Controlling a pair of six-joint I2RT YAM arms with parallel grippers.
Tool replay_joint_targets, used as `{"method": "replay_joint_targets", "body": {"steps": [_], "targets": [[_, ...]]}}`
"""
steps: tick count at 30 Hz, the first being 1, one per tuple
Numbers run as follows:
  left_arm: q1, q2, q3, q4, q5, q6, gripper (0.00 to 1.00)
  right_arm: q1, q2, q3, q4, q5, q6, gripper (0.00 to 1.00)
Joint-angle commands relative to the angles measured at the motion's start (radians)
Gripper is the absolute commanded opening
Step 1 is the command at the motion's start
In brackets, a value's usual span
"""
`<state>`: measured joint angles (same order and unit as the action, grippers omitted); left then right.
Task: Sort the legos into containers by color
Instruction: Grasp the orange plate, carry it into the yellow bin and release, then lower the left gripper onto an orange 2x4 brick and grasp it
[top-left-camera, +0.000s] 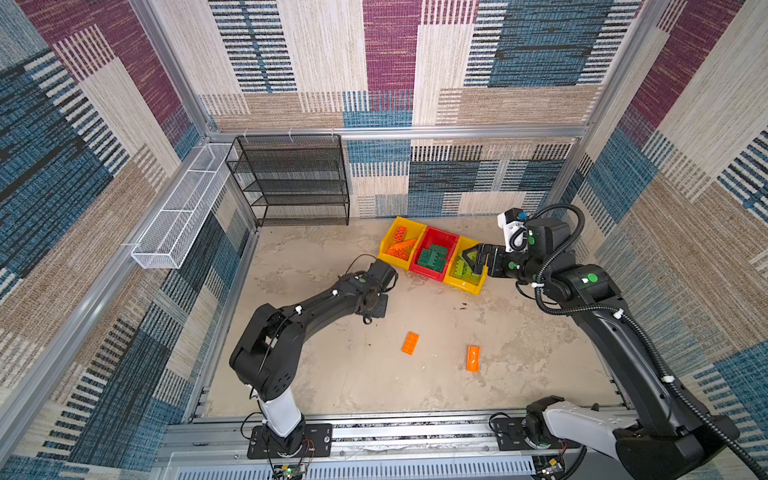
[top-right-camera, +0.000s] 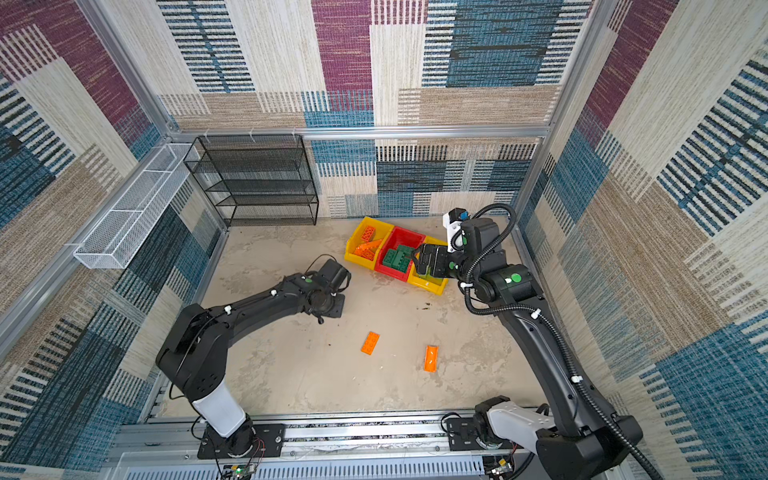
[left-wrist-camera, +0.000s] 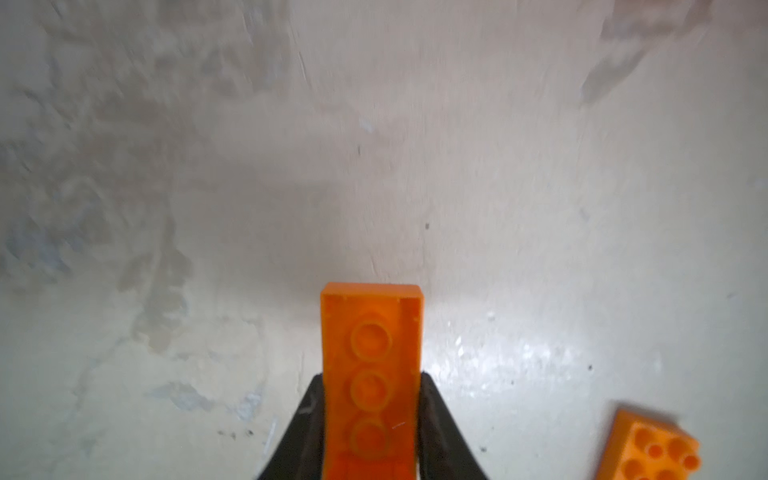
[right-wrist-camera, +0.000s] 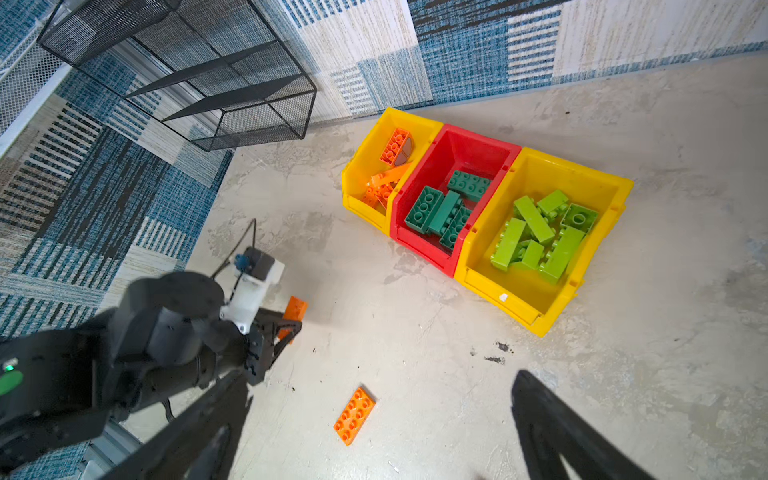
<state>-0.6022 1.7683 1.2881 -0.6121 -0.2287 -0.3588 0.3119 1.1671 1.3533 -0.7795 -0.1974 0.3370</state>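
Observation:
My left gripper (left-wrist-camera: 372, 378) is shut on a long orange lego (left-wrist-camera: 372, 353), held just above the floor; the right wrist view shows that gripper (right-wrist-camera: 291, 326) and lego (right-wrist-camera: 296, 308) too. In both top views its wrist hides it. A flat orange lego (top-left-camera: 410, 343) (right-wrist-camera: 354, 420) and another orange lego (top-left-camera: 473, 358) lie on the floor. The three joined containers stand at the back: a yellow one (right-wrist-camera: 361, 166) with orange legos, a red one (right-wrist-camera: 469, 145) with dark green ones, a yellow one (right-wrist-camera: 582, 166) with lime ones. My right gripper (top-left-camera: 473, 259) (right-wrist-camera: 380, 378) hangs open high in front of the containers.
A black mesh rack (top-left-camera: 291, 178) stands against the back wall at the left. A long white wire basket (top-left-camera: 183, 208) hangs on the left wall. A metal rail (top-left-camera: 415, 432) with both arm bases runs along the front edge.

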Motion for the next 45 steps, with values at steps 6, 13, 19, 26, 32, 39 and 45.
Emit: {"method": "replay_joint_targets", "body": {"steps": [6, 13, 19, 26, 32, 39, 45], "targets": [[0.096, 0.332, 0.584, -0.095, 0.059, 0.228, 0.2, 0.0, 0.04, 0.023, 0.063, 0.054, 0.03, 1.0], [0.126, 0.706, 1.169, -0.195, 0.148, 0.235, 0.21, -0.002, 0.093, 0.054, 0.075, 0.094, 0.046, 1.0], [0.139, 0.86, 1.359, -0.139, 0.201, 0.214, 0.59, -0.004, 0.133, 0.095, 0.062, 0.149, 0.045, 1.0], [0.141, 0.772, 1.227, -0.035, 0.231, 0.197, 0.88, -0.017, 0.155, 0.142, 0.014, 0.163, 0.03, 1.0], [0.113, 0.543, 0.939, 0.026, 0.215, 0.202, 0.89, -0.02, 0.115, 0.099, 0.004, 0.138, 0.011, 1.0], [-0.004, 0.181, 0.42, 0.058, 0.111, 0.203, 0.91, -0.02, 0.037, 0.006, -0.017, 0.117, 0.014, 1.0], [-0.171, -0.053, 0.057, 0.029, 0.081, 0.072, 0.9, -0.02, -0.045, -0.09, -0.035, 0.056, 0.039, 1.0]]}}
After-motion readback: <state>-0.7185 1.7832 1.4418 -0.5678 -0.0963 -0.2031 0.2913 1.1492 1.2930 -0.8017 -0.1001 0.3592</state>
